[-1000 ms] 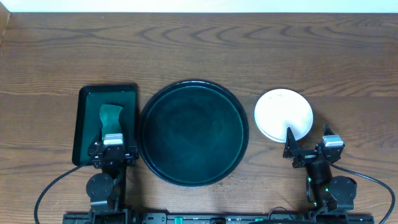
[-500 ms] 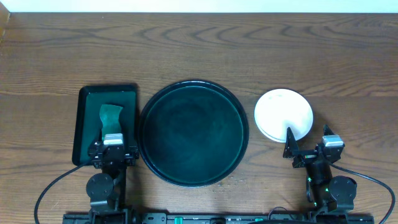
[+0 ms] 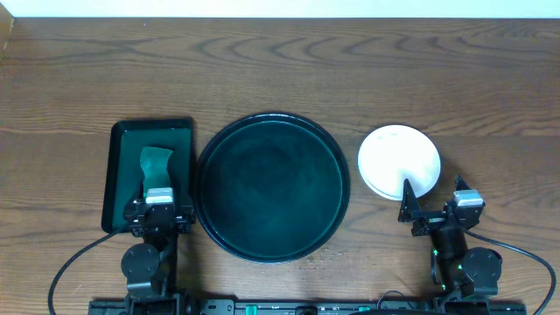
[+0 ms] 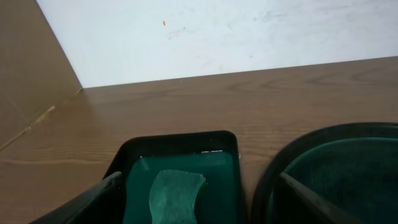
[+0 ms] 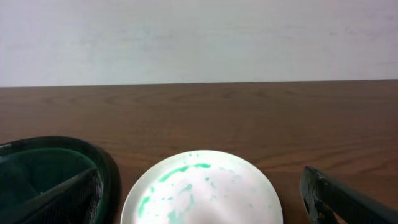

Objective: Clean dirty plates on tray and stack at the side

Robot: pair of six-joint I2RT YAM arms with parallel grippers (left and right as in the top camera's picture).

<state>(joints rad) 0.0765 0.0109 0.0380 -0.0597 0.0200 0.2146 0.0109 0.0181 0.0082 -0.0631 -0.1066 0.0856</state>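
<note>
- Overhead view: plates (image 3: 399, 162) lie piled on the table (image 3: 280, 70), just right of the tray (image 3: 271, 188) and apart from its rim. Their count cannot be told.
- Right wrist view: the uppermost one is smeared teal-green.
- Tray: centre of table, whole floor bare.
- Right gripper (image 5: 199, 175): fingers wide apart, holding nothing, at the plates' near edge.
- Left gripper (image 4: 199, 180): fingers wide apart, holding nothing, at the near end of the small tray (image 4: 224, 168).
- Small tray: just left of the tray, with a teal cloth (image 3: 155, 163) lying in it.
</note>
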